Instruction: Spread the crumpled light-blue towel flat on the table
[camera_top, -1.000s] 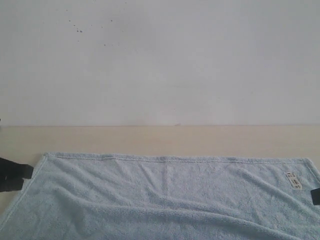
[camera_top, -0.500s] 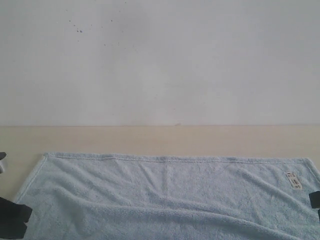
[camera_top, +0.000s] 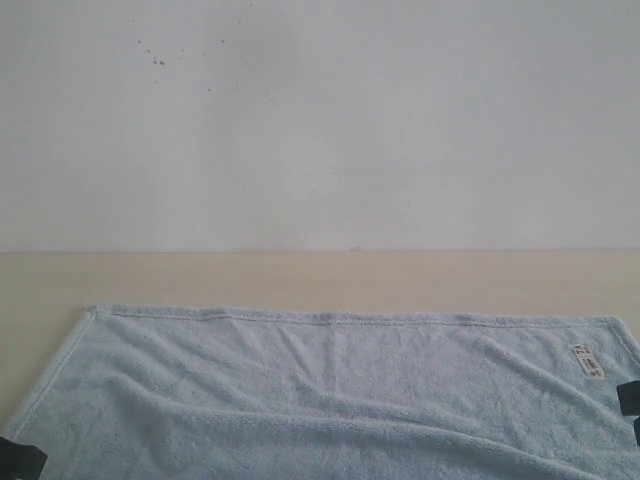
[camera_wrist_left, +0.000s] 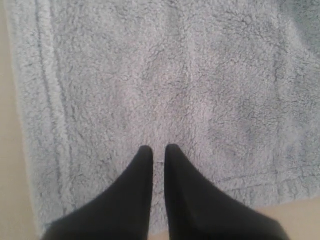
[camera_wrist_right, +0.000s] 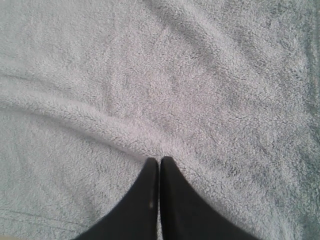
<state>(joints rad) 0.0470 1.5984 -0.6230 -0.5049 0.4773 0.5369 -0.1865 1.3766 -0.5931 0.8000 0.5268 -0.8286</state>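
Note:
The light-blue towel (camera_top: 330, 390) lies spread wide over the beige table (camera_top: 300, 275), with soft ripples and its white tag (camera_top: 588, 361) near the far right corner. My left gripper (camera_top: 18, 462) shows as a dark bit at the towel's near left edge. In the left wrist view that gripper (camera_wrist_left: 159, 147) hovers over the towel (camera_wrist_left: 175, 75) near a hemmed corner, fingers shut to a thin slit and holding nothing. My right gripper (camera_top: 630, 400) is at the towel's right edge. Its wrist view shows it (camera_wrist_right: 159, 159) shut and empty over a fold of towel (camera_wrist_right: 175, 75).
A white wall (camera_top: 320, 120) with small dark specks rises behind the table. A strip of bare table runs between the wall and the towel's far hem. Bare table (camera_wrist_left: 9, 150) also shows beside the towel's edge in the left wrist view.
My left gripper has slid down along the towel's left edge toward the near side, almost out of the exterior view. The right gripper and the towel have barely shifted.

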